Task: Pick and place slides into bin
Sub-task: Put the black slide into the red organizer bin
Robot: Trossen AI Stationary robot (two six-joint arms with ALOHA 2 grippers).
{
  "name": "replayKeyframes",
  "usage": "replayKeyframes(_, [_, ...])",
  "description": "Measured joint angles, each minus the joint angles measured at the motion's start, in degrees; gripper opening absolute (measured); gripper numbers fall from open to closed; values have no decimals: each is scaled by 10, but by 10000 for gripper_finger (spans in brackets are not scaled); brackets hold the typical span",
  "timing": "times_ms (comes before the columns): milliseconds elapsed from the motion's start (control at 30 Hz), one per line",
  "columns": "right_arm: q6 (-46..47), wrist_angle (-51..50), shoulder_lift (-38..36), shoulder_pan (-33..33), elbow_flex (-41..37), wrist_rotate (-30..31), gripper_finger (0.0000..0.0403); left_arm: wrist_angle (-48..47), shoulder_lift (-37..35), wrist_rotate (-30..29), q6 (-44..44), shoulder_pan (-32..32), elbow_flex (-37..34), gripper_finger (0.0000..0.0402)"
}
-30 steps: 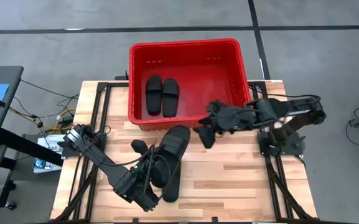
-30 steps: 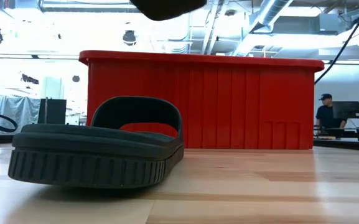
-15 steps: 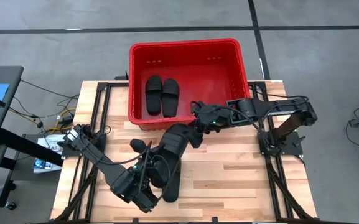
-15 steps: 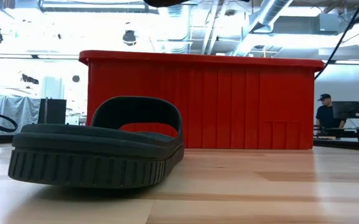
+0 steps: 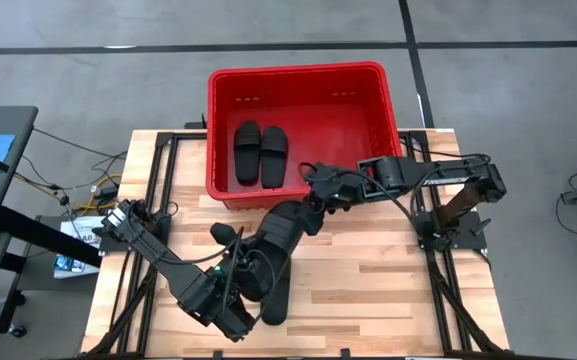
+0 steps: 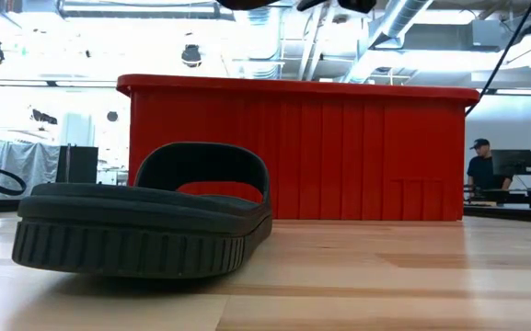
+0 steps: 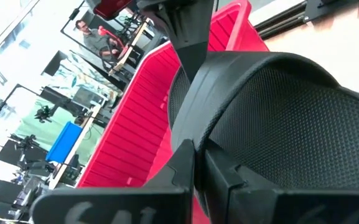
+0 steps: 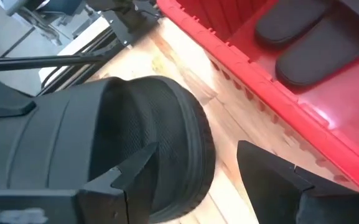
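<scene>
Matte black slides, red plastic bin, pale wood tabletop.
Two slides [image 5: 260, 153] lie side by side in the glossy ribbed bin [image 5: 378, 110] at 12 o'clock. A textured, ridged-sole slide [image 5: 280, 232] is held high above mid-tabletop; the right jaws [image 5: 315, 213] stand wide around its 1 o'clock end. The left jaws [image 5: 238, 272], fully closed, pinch its strap at 7 o'clock beside another slide [image 5: 276, 293].
</scene>
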Motion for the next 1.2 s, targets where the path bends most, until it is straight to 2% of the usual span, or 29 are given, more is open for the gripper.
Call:
replayKeyframes(100, [0, -1, 0, -1, 0, 0, 192, 0, 0, 0, 1, 0, 0, 0])
replayKeyframes(167, [-1, 0, 0, -2, 0, 0, 164, 0, 0, 2, 1, 0, 0, 0])
replayKeyframes(233, [-12, 1, 0, -2, 0, -4, 113, 0, 0, 4, 1, 0, 0, 0])
replayKeyframes(300, [-26, 2, 0, -1, 0, -13, 46, 0, 0, 7, 1, 0, 0, 0])
replayKeyframes(333, [-33, 5, 0, -2, 0, -20, 29, 0, 0, 7, 1, 0, 0, 0])
replayKeyframes(500, [-41, 12, 0, -2, 0, -25, 15, 0, 0, 9, 1, 0, 0, 9])
replayKeyframes(867, [-50, 13, 0, -1, 0, -28, 15, 11, -1, 24, -35, 1, 15, 55])
replayKeyframes(1100, [-56, 20, -1, -1, 0, -30, 11, 10, -2, 27, -21, 1, 47, 125])
replayKeyframes(1200, [-58, 20, -1, -1, 0, -30, 11, 10, -2, 45, -12, 2, 53, 161])
